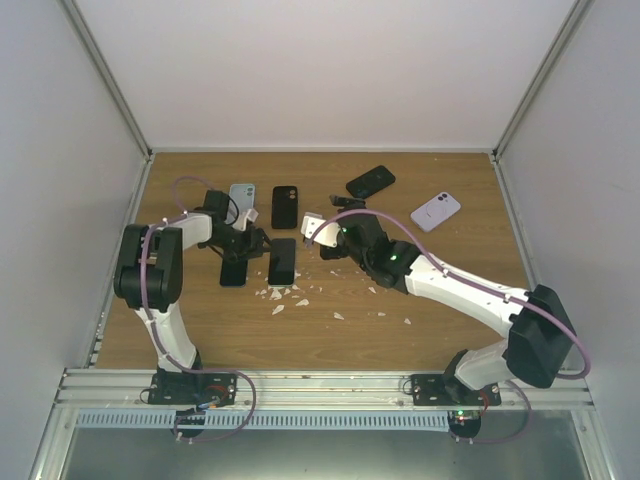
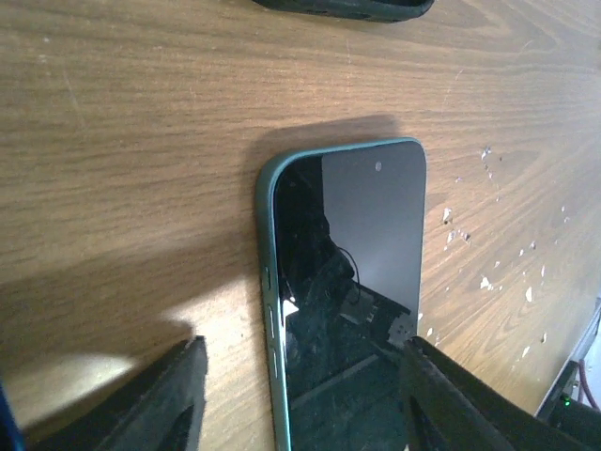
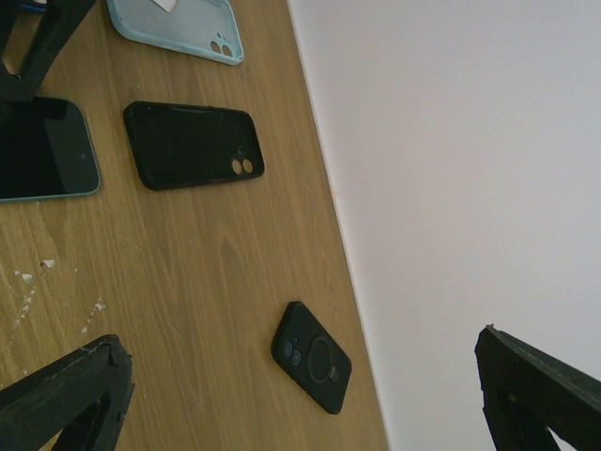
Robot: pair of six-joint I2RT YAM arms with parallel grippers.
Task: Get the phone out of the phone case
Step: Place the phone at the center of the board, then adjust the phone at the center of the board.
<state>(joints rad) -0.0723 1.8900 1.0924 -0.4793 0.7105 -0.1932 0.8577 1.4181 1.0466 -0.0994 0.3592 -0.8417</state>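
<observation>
**Phone on the bench.** A dark-screened phone with a teal-green rim (image 2: 347,282) lay flat and screen-up on the wood-grain table (image 1: 450,300), between the black fingers (image 2: 174,399) of the left gripper (image 2: 305,376). The jaws were partly open and closed on nothing. The finger at the right of the wrist view overlapped the phone's edge, while the other was clear of the side with the buttons. Whether the teal rim was a case or the handset's own frame could not be told. A dark round-cornered object (image 2: 343,6) showed at the top edge of that view, and white flecks (image 2: 484,282) dotted the wood beside the phone.

Seen from overhead, the left gripper hung over the left-centre of the table. One dark rectangle (image 1: 233,272) lay partly under it and a second dark rectangle (image 1: 282,262) lay just to the right. Which of them was the phone in the wrist view could not be told.

The right gripper (image 3: 299,338) was spread wide and empty near the table's middle. Its camera showed a light-blue phone case (image 3: 178,28) and a black phone case with two camera holes (image 3: 192,143) side by side. A black ring-backed handset or case (image 3: 312,357) lay near the white back wall (image 3: 470,188). A lilac phone (image 1: 435,211) lay well apart, toward the far right.
</observation>
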